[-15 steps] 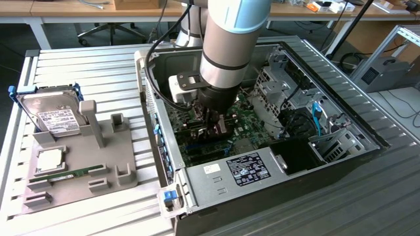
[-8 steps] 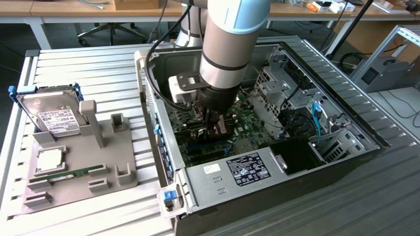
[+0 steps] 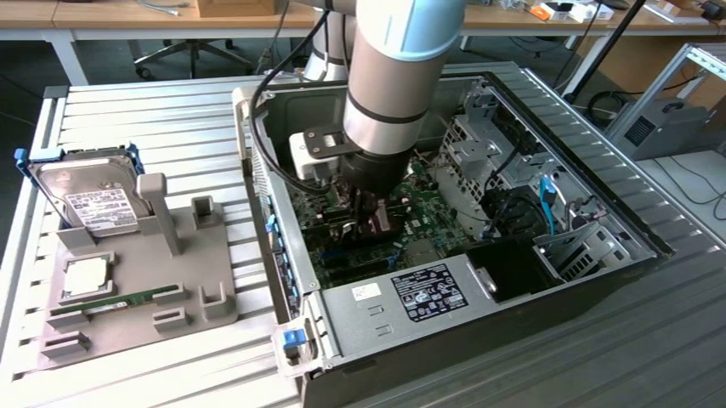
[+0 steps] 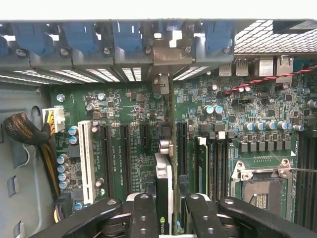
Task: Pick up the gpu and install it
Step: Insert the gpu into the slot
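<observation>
Holding: the hand [image 4: 166, 218] is clamped on the gpu [image 4: 165, 198], edge-on between its fingers [image 4: 141, 215].
Place: inside the open computer case [image 3: 590, 263], low over the motherboard [image 4: 133, 106].
Axis: the card's length runs parallel to the expansion slots [image 4: 125, 151], toward the rear brackets [image 4: 171, 49].

- The gripper [image 4: 166, 218] is closed on the gpu [image 4: 163, 188], one black finger [image 4: 141, 215] on each face of the card.
- The gpu stands on edge above the motherboard [image 4: 143, 114], parallel to the black expansion slots [image 4: 124, 153].
- Its bracket end points toward the blue slot latches [image 4: 126, 37] at the case's rear wall.
- A white slot [image 4: 85, 161] lies beside the black slots.
</observation>
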Available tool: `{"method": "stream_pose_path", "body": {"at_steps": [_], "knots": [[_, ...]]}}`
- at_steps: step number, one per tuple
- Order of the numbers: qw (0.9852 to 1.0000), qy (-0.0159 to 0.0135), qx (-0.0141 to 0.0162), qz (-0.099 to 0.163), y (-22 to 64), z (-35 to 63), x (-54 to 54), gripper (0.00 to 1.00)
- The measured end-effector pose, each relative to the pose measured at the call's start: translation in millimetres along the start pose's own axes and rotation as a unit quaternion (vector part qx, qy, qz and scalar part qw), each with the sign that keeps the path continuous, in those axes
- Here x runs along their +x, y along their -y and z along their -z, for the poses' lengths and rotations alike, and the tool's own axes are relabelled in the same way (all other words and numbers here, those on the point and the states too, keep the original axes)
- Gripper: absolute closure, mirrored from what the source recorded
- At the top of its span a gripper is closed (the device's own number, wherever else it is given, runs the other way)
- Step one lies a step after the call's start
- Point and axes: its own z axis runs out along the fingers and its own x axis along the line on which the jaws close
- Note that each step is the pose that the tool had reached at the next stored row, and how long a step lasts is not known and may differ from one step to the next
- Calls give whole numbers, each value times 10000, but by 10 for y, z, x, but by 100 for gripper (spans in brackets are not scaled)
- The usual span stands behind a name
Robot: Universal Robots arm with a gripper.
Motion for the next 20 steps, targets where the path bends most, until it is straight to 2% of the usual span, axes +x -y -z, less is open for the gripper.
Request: {"method": "stream_pose_path", "body": {"at_steps": [3,5,6,7,10,20], "knots": [[10000,3,13,1,-8,4,0,73],[10000,3,28,2,-10,47,-3,73],[10000,1,68,3,-15,24,5,73],[10000,2,95,7,-19,9,7,73],[9999,5,124,9,-48,9,7,73],[9999,7,130,9,-50,36,5,73]]}}
